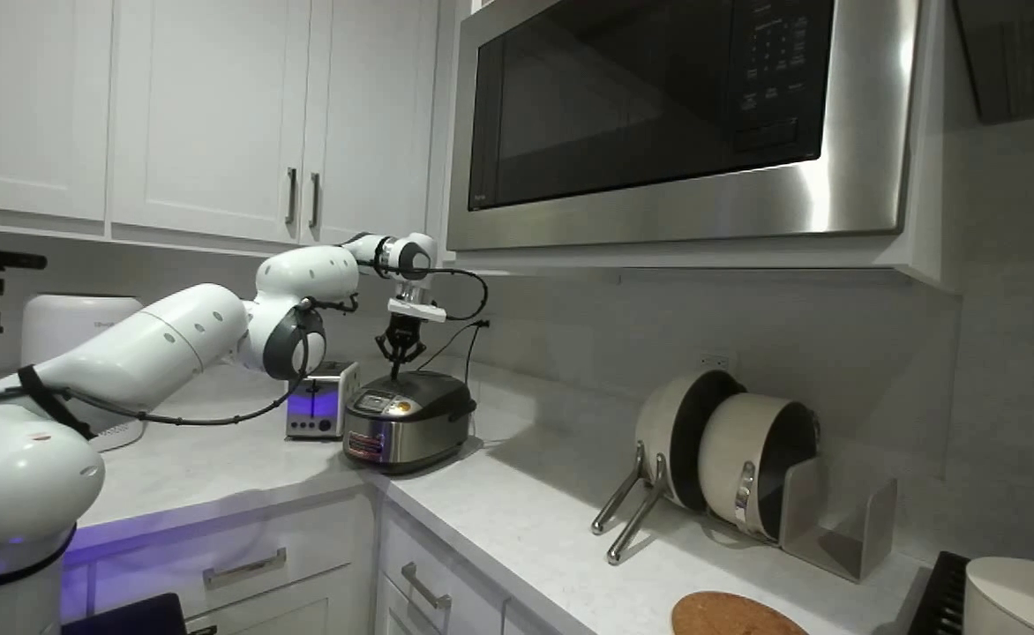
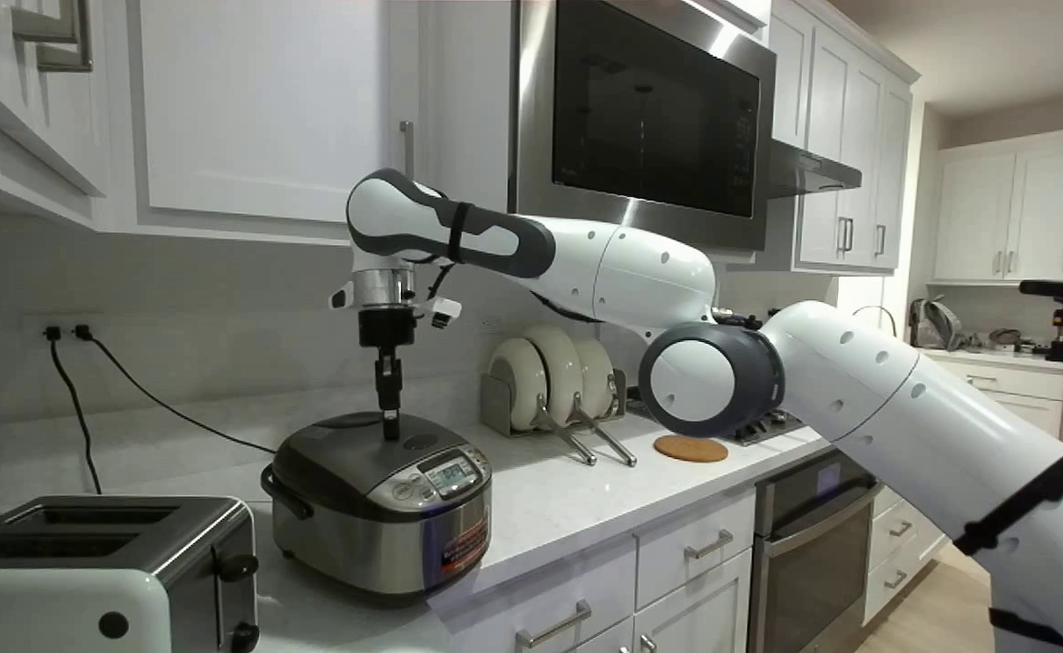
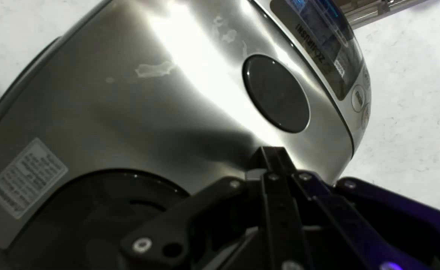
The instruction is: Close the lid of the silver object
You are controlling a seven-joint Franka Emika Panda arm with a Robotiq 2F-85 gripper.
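While my gripper (image 3: 273, 150) points down, its fingers (image 2: 388, 390) together, I have the tips at the lid (image 2: 332, 453) of the silver rice cooker (image 2: 355, 549); touching or just above, I cannot tell. The lid is down, the rice cooker standing on the worktop (image 2: 541, 503) at six o'clock from the gripper. In the wrist view its long axis runs eight to two o'clock, control panel (image 3: 319, 45) towards two. In an exterior view, a toaster (image 2: 60, 603) sits near it, between eight and nine o'clock.
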